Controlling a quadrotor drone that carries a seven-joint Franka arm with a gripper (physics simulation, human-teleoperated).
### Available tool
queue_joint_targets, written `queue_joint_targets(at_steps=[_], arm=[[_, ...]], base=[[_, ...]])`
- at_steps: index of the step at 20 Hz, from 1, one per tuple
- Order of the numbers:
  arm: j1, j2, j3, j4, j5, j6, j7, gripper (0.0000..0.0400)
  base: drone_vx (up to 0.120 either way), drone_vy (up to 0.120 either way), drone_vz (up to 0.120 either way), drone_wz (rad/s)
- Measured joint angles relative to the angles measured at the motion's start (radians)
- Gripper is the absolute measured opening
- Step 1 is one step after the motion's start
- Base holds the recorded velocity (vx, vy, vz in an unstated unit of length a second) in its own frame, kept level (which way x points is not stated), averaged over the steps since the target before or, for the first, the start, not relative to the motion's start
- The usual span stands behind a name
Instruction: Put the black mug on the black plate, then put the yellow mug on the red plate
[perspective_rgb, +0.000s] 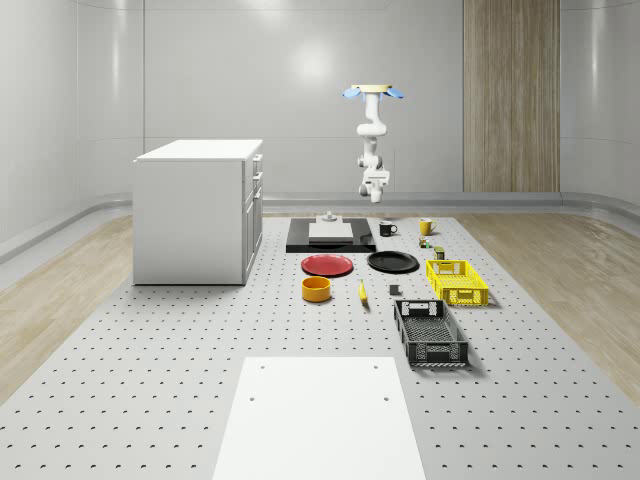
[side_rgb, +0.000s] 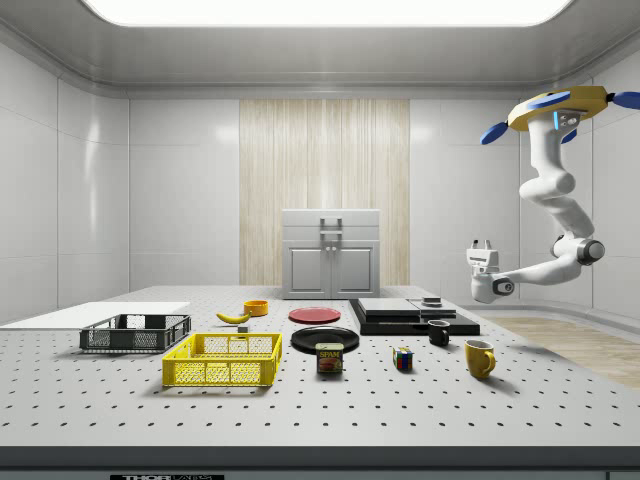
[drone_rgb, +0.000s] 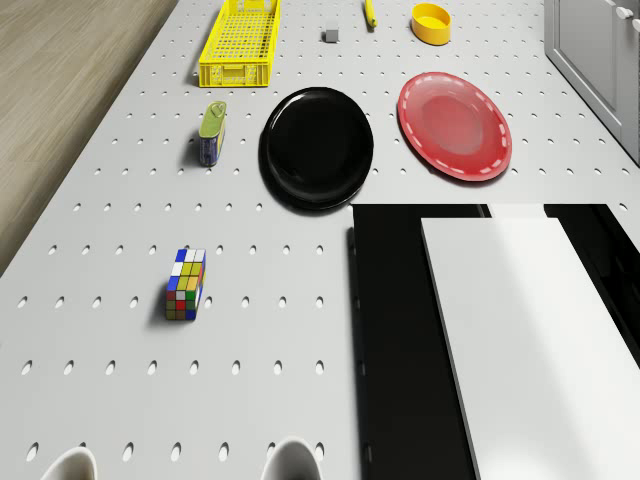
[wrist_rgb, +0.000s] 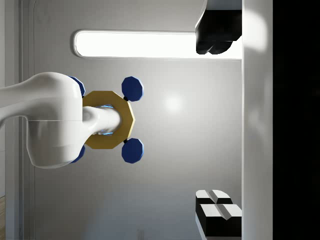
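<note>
The black mug (perspective_rgb: 387, 228) (side_rgb: 438, 333) and the yellow mug (perspective_rgb: 425, 226) (side_rgb: 479, 358) stand upright on the table's far end, close to each other. Nearer lie the black plate (perspective_rgb: 392, 262) (drone_rgb: 318, 148) and, beside it, the red plate (perspective_rgb: 327, 265) (drone_rgb: 454, 125); both are bare. The drone (perspective_rgb: 372, 92) (side_rgb: 560, 108) hovers high over the far end of the table. Its arm hangs down and bends so that the gripper (perspective_rgb: 375, 186) (side_rgb: 483, 243) (wrist_rgb: 200, 120) points upward, well above the mugs. The fingers (wrist_rgb: 217, 212) are spread apart and hold nothing.
A black slab (perspective_rgb: 300, 240) carrying a white block (drone_rgb: 520, 330) lies next to the mugs. A Rubik's cube (drone_rgb: 187, 284), a can (drone_rgb: 211, 133), a yellow basket (perspective_rgb: 456, 281), a black basket (perspective_rgb: 430, 332), a yellow bowl (perspective_rgb: 316, 289) and a banana (perspective_rgb: 362, 291) dot the table. A white cabinet (perspective_rgb: 200, 210) stands on the whole-scene view's left.
</note>
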Motion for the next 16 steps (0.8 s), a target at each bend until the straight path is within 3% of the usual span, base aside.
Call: queue_joint_targets(at_steps=[12,16], arm=[[-0.002,-0.006,0.006,-0.006,-0.007,0.009,0.001,0.04],[-0.004,-0.008,0.012,-0.008,-0.015,0.012,0.002,0.04]], base=[[0.12,0.0,0.0,0.0],[0.01,0.0,-0.01,0.0]])
